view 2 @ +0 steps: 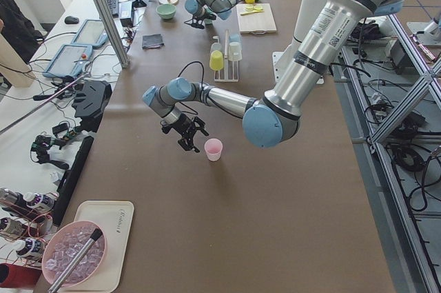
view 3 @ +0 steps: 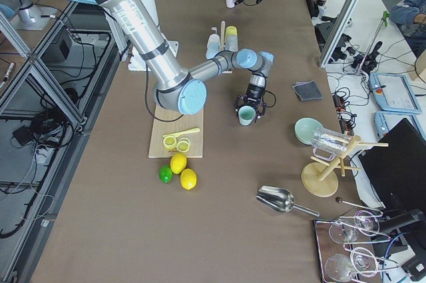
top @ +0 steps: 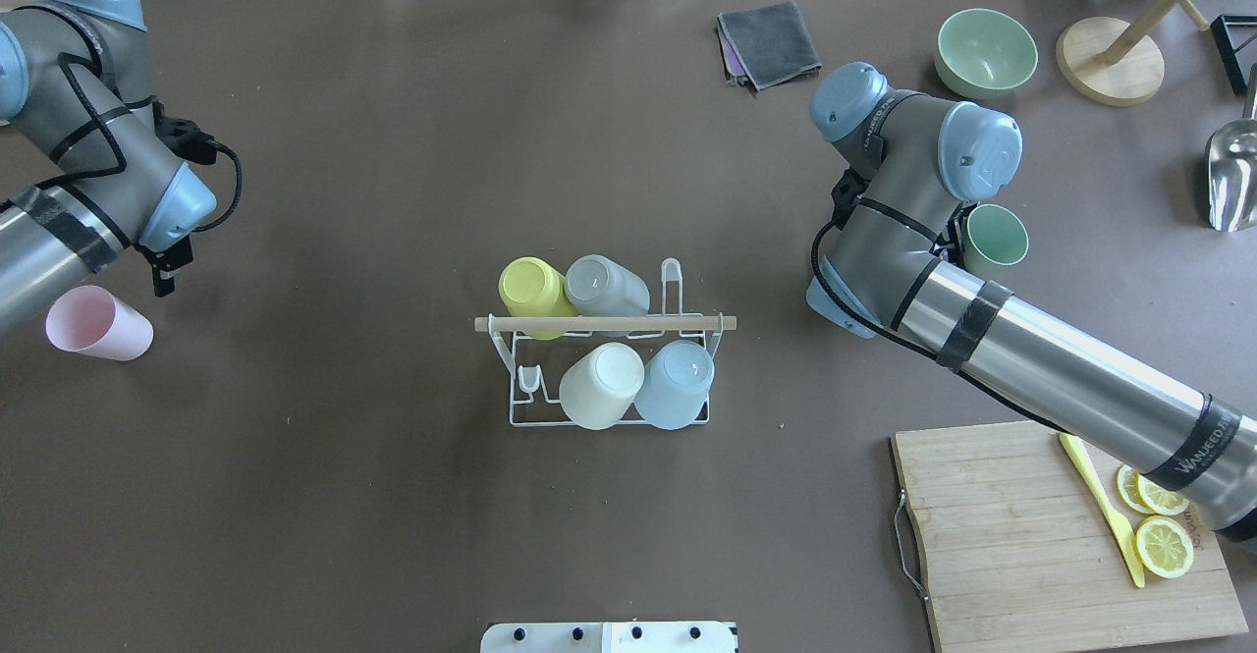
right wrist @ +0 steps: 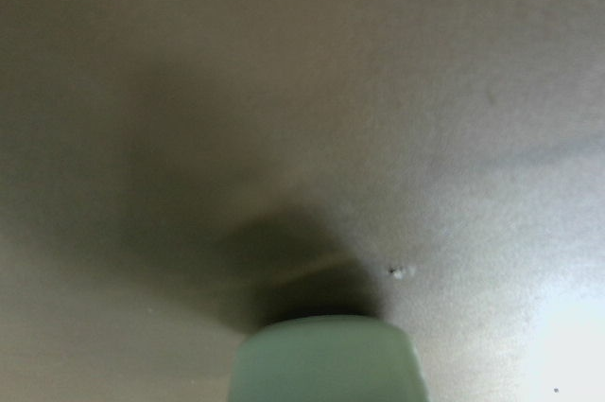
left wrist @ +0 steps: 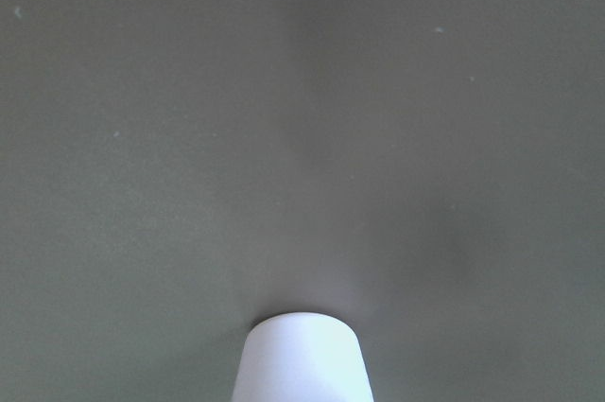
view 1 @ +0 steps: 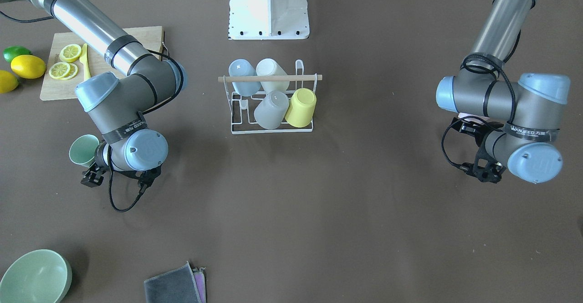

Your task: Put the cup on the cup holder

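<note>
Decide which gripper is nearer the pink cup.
Left. The left gripper hangs just beside the pink cup; the right gripper is far off, on the other side of the rack, at the green cup.

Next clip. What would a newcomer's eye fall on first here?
The white wire cup holder at the centre, with four cups already hung on it. A green cup stands right beside the right arm, and a pink cup stands near the left arm.

Bright, soft shadows — wrist views blurred
</note>
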### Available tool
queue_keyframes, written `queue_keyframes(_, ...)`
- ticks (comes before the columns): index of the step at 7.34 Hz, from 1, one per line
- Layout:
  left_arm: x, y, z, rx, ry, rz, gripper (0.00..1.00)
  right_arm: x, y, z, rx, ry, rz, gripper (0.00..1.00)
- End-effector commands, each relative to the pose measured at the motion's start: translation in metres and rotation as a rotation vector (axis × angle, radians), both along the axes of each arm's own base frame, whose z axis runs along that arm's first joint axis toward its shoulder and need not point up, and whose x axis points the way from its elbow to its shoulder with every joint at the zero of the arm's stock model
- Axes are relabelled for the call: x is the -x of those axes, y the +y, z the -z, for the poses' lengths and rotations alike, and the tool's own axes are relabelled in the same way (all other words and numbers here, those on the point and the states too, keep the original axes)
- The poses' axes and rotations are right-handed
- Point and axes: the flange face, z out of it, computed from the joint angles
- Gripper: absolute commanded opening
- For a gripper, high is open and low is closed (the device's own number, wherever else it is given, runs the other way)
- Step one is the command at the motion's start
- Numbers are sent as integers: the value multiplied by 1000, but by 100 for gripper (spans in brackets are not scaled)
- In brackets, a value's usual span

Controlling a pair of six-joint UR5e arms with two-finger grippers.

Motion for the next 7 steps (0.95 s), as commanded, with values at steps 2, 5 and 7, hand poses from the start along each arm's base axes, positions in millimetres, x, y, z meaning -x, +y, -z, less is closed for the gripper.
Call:
queue_keyframes(2,-12,2,-14,38,-25,-17,98,-5,4,-4,-4,-1,4,100)
queue_keyframes(5,-14,-1,-28,67,-51,-24,98,-7,5,-7,-4,3,5,100)
queue_keyframes(7,-17,-7,-31,70,-73,-35,98,-9,7,-9,-7,6,7,100)
